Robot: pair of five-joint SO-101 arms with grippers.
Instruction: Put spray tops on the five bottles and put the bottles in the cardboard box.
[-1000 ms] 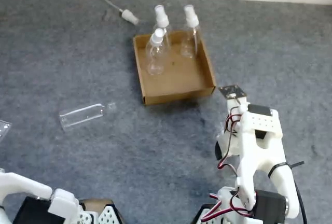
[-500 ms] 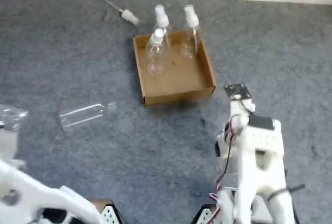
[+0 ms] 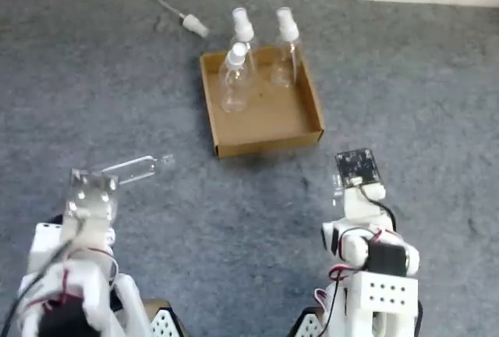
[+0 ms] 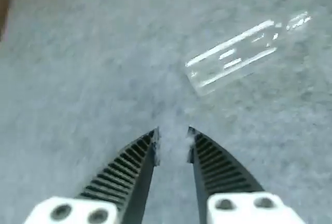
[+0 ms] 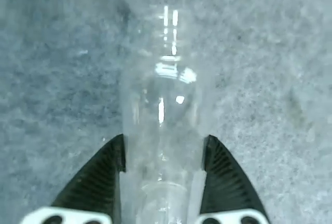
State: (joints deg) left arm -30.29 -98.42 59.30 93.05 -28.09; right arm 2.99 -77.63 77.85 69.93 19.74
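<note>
The cardboard box (image 3: 304, 122) lies at the table's far middle with three clear bottles bearing white spray tops (image 3: 235, 78) (image 3: 243, 28) (image 3: 286, 47) standing at its far end. A loose spray top (image 3: 192, 24) with its tube lies beyond the box to the left. A capless clear bottle (image 3: 139, 168) (image 4: 239, 54) lies on its side on the carpet. My left gripper (image 4: 173, 142) hovers just short of it, slightly open, nothing between the fingers. My right gripper (image 5: 163, 149) is shut on another clear capless bottle (image 5: 163, 99), held over the carpet at the front right.
Grey carpet (image 3: 405, 79) covers the table. The left arm (image 3: 87, 220) rises at the front left and the right arm (image 3: 366, 243) at the front right, its wrist board (image 3: 357, 167) just short of the box's near right corner.
The left arm has swung up from the front-left corner to just short of the lying bottle. The right gripper has stayed about where it was, still holding its bottle.
</note>
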